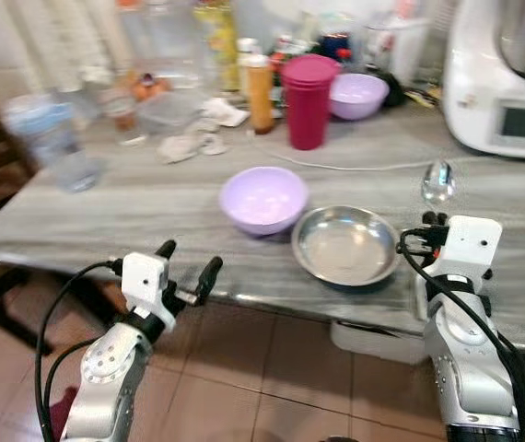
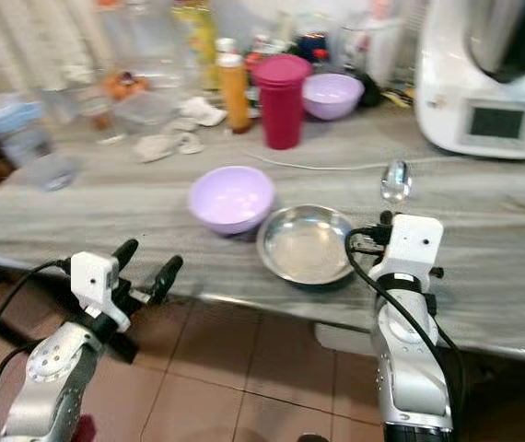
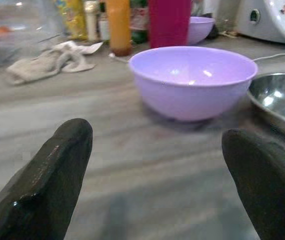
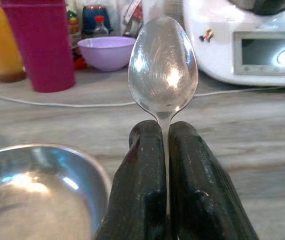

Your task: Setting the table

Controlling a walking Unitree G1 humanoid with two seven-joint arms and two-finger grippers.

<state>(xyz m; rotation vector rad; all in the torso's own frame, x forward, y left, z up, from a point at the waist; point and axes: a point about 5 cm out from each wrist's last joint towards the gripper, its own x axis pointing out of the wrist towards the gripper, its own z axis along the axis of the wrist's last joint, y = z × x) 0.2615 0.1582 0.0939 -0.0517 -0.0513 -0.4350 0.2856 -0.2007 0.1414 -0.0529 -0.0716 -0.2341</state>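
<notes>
— Item one: what do you hold?

— My right gripper [image 4: 165, 145] is closed on a spoon [image 4: 163, 65], bowl up, beside the steel dish [image 1: 345, 244] on the table [image 1: 152, 198]. My left gripper [image 1: 187, 267] is spread wide, empty, near the table edge facing the lilac bowl [image 3: 192, 80].

— Risks?

— The grip is narrow, on the handle only; I judge the spoon could twist or slip when lowered. A white cable [image 4: 57, 102] lies close.

— Views?

— The right wrist view shows the pinch; the eye views show the spoon as only a glint.

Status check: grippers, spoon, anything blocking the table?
Right gripper shut on spoon, beside steel bowl. Left gripper open, facing purple bowl. White cable lies behind.
</notes>
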